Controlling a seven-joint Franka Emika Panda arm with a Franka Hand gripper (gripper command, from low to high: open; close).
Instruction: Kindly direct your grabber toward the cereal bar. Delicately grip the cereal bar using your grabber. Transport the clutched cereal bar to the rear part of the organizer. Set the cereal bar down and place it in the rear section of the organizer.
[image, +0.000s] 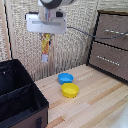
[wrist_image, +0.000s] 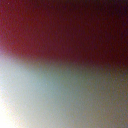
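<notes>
Aloft, hand (image: 45, 35) grasping cereal bar (image: 45, 46), hanging above organizer (image: 20, 100) far edge.

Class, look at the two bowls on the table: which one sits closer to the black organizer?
The yellow bowl; the blue bowl lies just behind it, farther from the organizer.

Exterior view wide; wrist view blurred close-up.
</notes>
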